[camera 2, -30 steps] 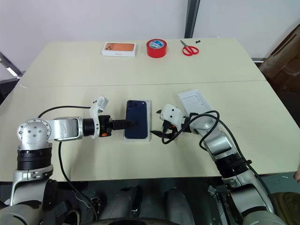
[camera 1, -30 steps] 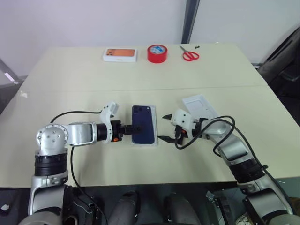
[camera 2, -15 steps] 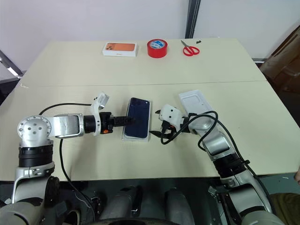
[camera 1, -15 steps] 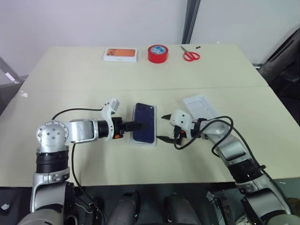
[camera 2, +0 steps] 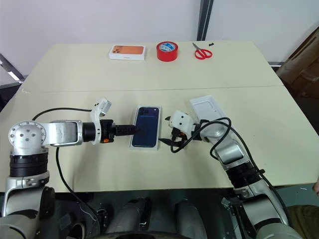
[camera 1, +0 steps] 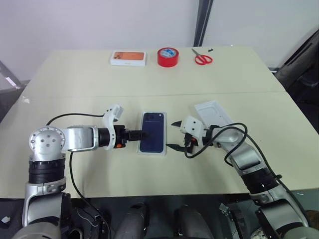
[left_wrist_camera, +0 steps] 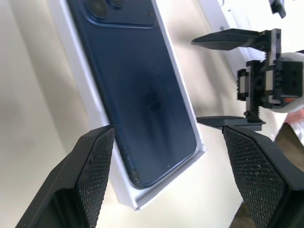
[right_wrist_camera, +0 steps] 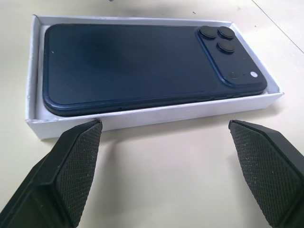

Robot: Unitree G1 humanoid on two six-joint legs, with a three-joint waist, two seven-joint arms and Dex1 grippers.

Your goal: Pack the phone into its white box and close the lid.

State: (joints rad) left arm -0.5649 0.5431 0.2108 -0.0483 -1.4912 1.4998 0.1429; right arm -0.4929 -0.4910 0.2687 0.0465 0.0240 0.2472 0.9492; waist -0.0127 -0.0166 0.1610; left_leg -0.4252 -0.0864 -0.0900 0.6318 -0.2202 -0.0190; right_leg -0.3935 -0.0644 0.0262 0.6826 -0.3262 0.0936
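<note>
Navy phone [right_wrist_camera: 142, 66] lies in the white box [right_wrist_camera: 156, 114]; overhead, the lid [camera 1: 213, 112] lies apart.

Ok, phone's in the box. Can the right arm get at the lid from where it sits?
Probably yes. The lid lies bare on the table just beyond the right gripper, nothing on it. The gripper is open but faces the white box, so it must turn away first.
</note>
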